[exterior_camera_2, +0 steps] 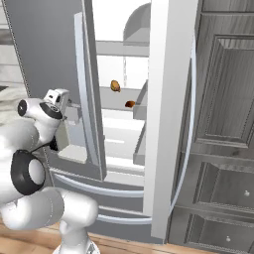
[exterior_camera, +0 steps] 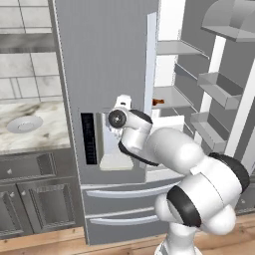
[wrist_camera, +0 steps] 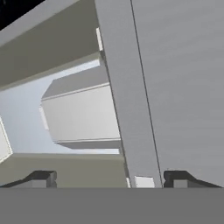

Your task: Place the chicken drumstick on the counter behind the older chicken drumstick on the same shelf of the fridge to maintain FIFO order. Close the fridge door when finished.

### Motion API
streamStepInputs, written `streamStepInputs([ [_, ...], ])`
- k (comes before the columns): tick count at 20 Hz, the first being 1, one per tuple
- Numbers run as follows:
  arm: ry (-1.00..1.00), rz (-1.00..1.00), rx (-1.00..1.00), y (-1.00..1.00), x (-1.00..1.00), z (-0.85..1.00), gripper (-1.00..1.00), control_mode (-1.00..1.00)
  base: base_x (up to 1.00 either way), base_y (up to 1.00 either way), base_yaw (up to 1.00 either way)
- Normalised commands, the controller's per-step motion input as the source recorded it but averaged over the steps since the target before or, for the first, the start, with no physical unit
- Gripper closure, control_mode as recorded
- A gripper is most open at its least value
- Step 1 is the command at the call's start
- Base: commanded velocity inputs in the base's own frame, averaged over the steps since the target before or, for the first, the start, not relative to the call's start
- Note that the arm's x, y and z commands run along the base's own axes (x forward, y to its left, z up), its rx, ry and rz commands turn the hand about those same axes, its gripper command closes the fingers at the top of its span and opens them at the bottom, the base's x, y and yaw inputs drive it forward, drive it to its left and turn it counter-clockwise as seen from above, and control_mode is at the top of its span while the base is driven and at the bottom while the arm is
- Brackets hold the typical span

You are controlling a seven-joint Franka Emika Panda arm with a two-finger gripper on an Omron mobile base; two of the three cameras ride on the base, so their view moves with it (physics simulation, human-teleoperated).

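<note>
your gripper (wrist_camera: 109,181) gapes wide and empty in front of the fridge's dispenser; both drumsticks (exterior_camera_2: 115,85) sit inside, so push the door shut.

- Checked the fridge (exterior_camera: 107,74) doors front and back, nothing readable, no brand badge or sticker.
- Dark dispenser panel (exterior_camera: 88,138) on the closed fridge door: just black, no digits or icons legible.
- Cabinets beside the fridge: no labels either.
</note>
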Motion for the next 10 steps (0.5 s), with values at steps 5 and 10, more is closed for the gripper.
streamStepInputs([
  [5, 0.00, 0.00, 0.00, 0.04, 0.46, 0.19, -1.00, -1.00, 0.00, 0.00, 0.00],
  [10, 0.01, 0.00, 0.00, 0.00, 0.47, 0.08, -1.00, -1.00, 0.00, 0.00, 0.00],
])
